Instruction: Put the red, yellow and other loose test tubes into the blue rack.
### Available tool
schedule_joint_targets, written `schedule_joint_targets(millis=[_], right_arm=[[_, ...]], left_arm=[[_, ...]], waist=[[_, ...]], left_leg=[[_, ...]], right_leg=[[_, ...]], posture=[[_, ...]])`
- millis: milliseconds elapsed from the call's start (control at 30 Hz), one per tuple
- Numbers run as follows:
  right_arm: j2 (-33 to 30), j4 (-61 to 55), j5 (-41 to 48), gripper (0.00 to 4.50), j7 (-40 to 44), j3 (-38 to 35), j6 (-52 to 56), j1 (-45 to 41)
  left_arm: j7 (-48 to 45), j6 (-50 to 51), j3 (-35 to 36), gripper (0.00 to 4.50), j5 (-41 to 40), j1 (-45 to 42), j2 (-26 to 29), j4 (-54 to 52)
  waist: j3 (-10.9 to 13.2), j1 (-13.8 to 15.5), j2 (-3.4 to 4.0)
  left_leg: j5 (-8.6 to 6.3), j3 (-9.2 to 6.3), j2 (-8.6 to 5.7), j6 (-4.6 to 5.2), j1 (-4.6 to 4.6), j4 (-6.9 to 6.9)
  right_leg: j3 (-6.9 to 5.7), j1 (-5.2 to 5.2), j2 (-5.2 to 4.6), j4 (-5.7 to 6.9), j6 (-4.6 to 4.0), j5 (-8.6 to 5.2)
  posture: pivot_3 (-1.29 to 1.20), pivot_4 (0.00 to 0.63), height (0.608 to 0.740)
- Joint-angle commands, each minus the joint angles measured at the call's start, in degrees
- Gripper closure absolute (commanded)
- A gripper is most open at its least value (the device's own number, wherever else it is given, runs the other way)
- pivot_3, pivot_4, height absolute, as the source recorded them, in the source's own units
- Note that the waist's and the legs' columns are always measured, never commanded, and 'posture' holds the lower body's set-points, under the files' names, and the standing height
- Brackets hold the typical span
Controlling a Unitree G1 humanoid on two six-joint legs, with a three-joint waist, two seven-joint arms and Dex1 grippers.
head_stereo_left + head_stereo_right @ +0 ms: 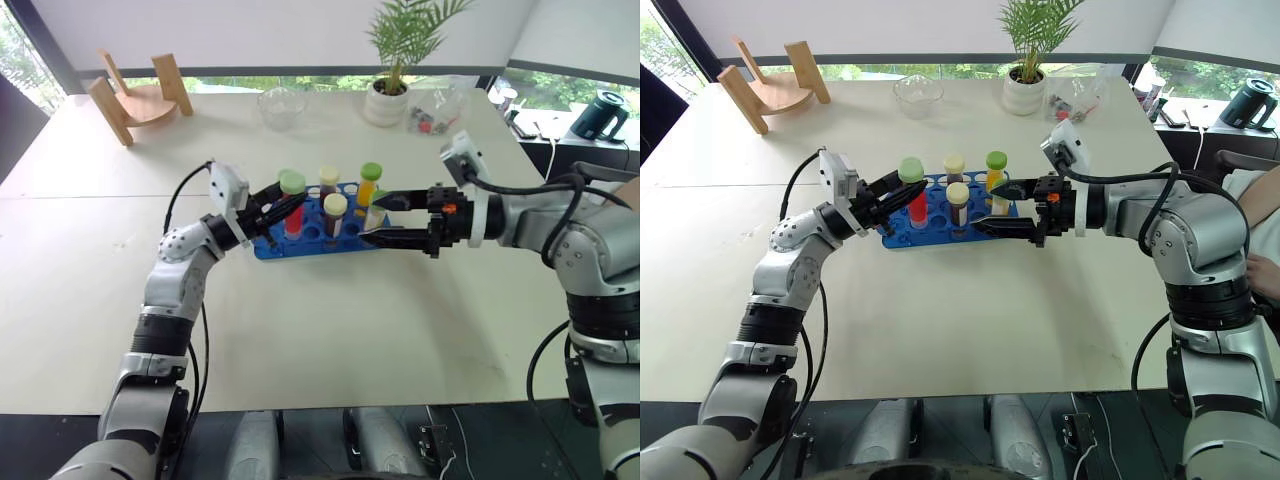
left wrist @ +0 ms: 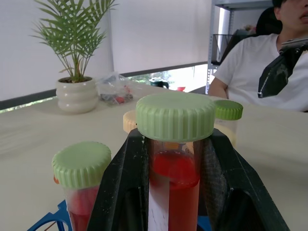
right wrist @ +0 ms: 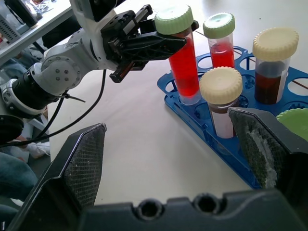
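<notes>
Over the bright blue plastic rack (image 1: 300,243) on the worktop: left gripper (image 1: 283,206) fingers clamped around a red-filled, pale-green-capped clear tube (image 3: 182,53), forearm reaching in level. Right gripper (image 1: 385,220) fingers spread wide, holding nothing, pointing sideways at the rack's far end.

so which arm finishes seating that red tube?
Left. Its gripper is shut on the red tube, whose base is already at a hole in the blue rack. The right gripper is open, holding nothing.

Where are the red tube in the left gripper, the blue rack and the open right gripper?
red tube (image 3: 184,62), right wrist view, on its red liquid.
blue rack (image 1: 268,249), left eye view, on its near-left corner.
right gripper (image 1: 378,222), left eye view, midway between its fingertips.
</notes>
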Motion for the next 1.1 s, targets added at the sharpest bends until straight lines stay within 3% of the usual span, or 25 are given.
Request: schedule_joint_targets(millis=[33,933,1100], right_arm=[[0.33,-1.1,0.74,0.0,-0.16,-1.57,-0.29,-0.39],[1.54,-1.22,1.52,0.0,-1.33,-1.74,0.27,0.07],[1.59,-1.75,1.89,0.0,-1.35,-1.81,0.4,0.71]], left_arm=[[-0.1,0.97,0.43,3.65,0.11,0.87,0.42,-0.93],[1.63,-2.41,1.38,3.65,2.05,0.37,-0.39,2.27],[0.84,-0.04,2.44,1.3,0.01,2.04,1.01,-1.09]], waist=[[0.0,0.0,0.0],[0.0,-0.17,0.01],[0.0,-0.08,0.01]], left_leg=[[0.0,0.0,0.0,0.0,0.01,0.0],[-0.01,0.0,0.01,0.01,0.01,-0.05],[-0.01,-0.01,0.01,0.01,0.0,-0.06]], right_leg=[[0.0,0.01,0.0,0.0,0.0,0.0],[0.0,-0.01,0.03,-0.03,0.0,0.0],[0.0,-0.01,0.03,-0.04,0.0,0.0]], posture=[[0.0,0.15,0.74],[0.0,0.15,0.74],[0.0,0.15,0.74]])
